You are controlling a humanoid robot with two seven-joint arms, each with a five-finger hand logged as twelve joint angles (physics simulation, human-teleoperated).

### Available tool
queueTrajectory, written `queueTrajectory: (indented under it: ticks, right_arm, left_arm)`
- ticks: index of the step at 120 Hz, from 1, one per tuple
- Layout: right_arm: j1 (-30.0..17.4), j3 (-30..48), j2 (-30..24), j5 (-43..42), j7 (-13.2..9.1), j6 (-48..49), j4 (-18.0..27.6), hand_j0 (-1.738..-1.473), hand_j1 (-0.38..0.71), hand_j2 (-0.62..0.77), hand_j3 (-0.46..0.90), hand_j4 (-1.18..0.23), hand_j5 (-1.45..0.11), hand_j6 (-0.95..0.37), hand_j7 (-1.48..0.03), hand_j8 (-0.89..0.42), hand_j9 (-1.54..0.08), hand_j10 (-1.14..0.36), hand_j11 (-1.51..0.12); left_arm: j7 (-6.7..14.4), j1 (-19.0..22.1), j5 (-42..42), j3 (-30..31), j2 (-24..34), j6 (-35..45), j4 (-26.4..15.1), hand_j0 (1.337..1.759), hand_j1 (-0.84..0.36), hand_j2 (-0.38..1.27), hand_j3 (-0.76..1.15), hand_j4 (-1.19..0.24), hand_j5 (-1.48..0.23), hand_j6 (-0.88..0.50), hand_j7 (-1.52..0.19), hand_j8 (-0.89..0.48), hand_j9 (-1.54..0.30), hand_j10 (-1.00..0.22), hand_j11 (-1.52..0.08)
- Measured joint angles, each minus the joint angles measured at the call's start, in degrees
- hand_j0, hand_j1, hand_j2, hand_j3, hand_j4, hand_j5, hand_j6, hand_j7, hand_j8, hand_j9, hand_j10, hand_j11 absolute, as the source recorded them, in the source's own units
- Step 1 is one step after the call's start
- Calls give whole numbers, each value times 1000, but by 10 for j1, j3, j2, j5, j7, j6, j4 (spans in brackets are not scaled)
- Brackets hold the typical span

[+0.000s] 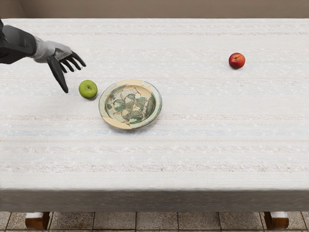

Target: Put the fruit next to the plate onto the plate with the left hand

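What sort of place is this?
Likely a simulated dining room: a long table in a white woven cloth, a round painted ceramic plate beside a green apple, and brown floor tiles below. The black left hand hovers open nearby.

Black fingers (pixel 59 72) (grey wrist), dk sleeve.

Soft, even light is spreading over the white woven tablecloth (pixel 203 145), seemingly coming from above. Small dark shadows are hugging the round green apple (pixel 88 89) and the near rim of the painted ceramic plate (pixel 120 125). My black left hand (pixel 61 56) is looking matte; edges are rendering crisp.
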Motion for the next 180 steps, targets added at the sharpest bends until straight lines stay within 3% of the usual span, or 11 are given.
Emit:
queueTrajectory:
  ticks: [15, 35, 52, 67, 80, 169, 180]
  right_arm:
    - [0, 0, 0, 0, 0, 0, 0, -1658, -310, -7, 0, -33, -43, -33, -43, -33, -43, -33, -43]
    - [0, 0, 0, 0, 0, 0, 0, -1658, -310, -7, 0, -33, -43, -33, -43, -33, -43, -33, -43]
    - [0, 0, 0, 0, 0, 0, 0, -1658, -310, -7, 0, -33, -43, -33, -43, -33, -43, -33, -43]
    - [0, 0, 0, 0, 0, 0, 0, -1658, -310, -7, 0, -33, -43, -33, -43, -33, -43, -33, -43]
    - [0, 0, 0, 0, 0, 0, 0, -1658, -310, -7, 0, -33, -43, -33, -43, -33, -43, -33, -43]
    - [0, 0, 0, 0, 0, 0, 0, -1658, -310, -7, 0, -33, -43, -33, -43, -33, -43, -33, -43]
    - [0, 0, 0, 0, 0, 0, 0, -1658, -310, -7, 0, -33, -43, -33, -43, -33, -43, -33, -43]
  left_arm:
    - [24, -11, 48, 39, -9, 9, -1, 1658, 51, 51, 0, -251, -324, -251, -324, -251, -324, -250, -324]
    - [35, -24, 65, 93, -35, 54, -5, 1658, 51, 50, 0, -251, -324, -251, -324, -251, -324, -250, -324]
    - [59, -24, 71, 121, -38, 126, -37, 1658, 51, 51, 0, -251, -324, -252, -324, -251, -324, -251, -324]
    - [87, -24, 79, 141, -68, 189, -58, 1658, 50, 51, 0, -252, -325, -252, -325, -252, -324, -251, -324]
    - [99, -24, 83, 149, -96, 214, -64, 1658, 50, 51, 0, -252, -325, -253, -325, -252, -325, -252, -325]
    - [106, 10, 78, 153, -143, 269, -60, 1658, 47, 52, 0, -254, -328, -255, -328, -255, -328, -254, -328]
    - [105, 31, 77, 151, -158, 307, -62, 1658, 48, 52, 0, -254, -327, -255, -327, -254, -327, -254, -327]
